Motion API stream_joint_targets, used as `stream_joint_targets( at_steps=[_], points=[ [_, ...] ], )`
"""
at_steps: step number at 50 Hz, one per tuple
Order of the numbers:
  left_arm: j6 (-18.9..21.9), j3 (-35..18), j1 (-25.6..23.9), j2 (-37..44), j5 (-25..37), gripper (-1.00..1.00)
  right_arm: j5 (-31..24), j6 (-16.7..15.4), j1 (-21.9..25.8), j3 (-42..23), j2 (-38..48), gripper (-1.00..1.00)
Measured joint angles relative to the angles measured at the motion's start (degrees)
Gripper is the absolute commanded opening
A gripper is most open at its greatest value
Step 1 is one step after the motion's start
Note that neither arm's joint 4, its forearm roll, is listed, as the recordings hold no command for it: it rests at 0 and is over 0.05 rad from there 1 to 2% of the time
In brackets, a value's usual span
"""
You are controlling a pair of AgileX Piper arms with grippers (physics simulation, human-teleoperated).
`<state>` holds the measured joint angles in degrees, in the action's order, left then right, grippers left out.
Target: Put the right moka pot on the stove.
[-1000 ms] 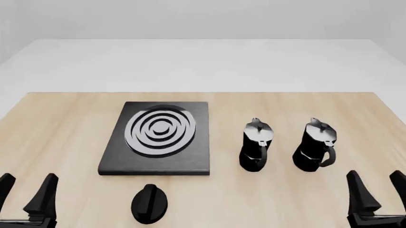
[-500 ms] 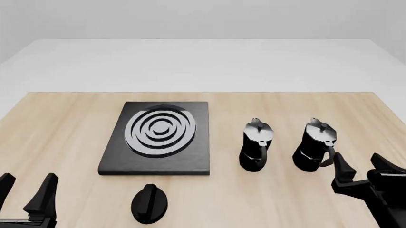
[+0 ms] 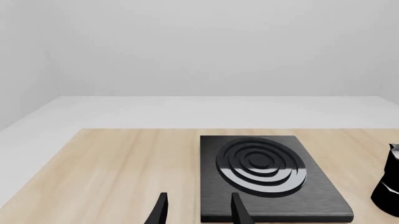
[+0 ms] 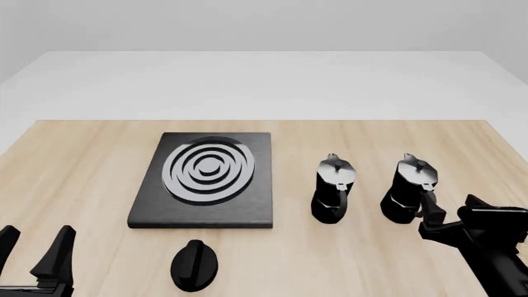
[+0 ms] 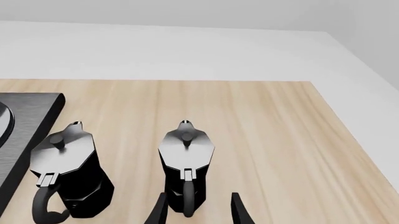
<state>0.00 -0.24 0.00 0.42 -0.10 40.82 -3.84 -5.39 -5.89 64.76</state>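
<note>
– Where is the right moka pot (image 4: 407, 189)?
– Upright on the table (image 4: 83, 161), right of the other pot (image 4: 333, 187), well apart from the stove (image 4: 206, 179).
– And the right gripper (image 4: 449, 213)?
– Spread, just in front of the pot's handle, gripping nothing.
– The left gripper (image 4: 33, 250)?
– Spread too, near the knob (image 4: 195, 265).

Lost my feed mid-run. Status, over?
Right gripper open, lined up at right pot's handle, not gripping. Left gripper open, idle near table edge. Stove bare. Other pot stands between.
</note>
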Motion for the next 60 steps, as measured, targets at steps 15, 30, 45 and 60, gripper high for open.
stream_joint_targets(
  at_steps=[15,30,45,60],
  points=[
    [0.0,0.0,0.0,0.0,0.0,1.0,3.44,1.18,0.3,-1.83,7.07,1.0],
    [0.0,0.0,0.0,0.0,0.0,1.0,5.9,1.71,0.43,-4.49,15.32,1.0],
    [0.0,0.0,0.0,0.0,0.0,1.0,6.58,1.81,0.64,-7.13,21.73,1.0],
    [0.0,0.0,0.0,0.0,0.0,1.0,4.45,1.96,3.18,-6.84,19.53,-1.0]
  ],
)
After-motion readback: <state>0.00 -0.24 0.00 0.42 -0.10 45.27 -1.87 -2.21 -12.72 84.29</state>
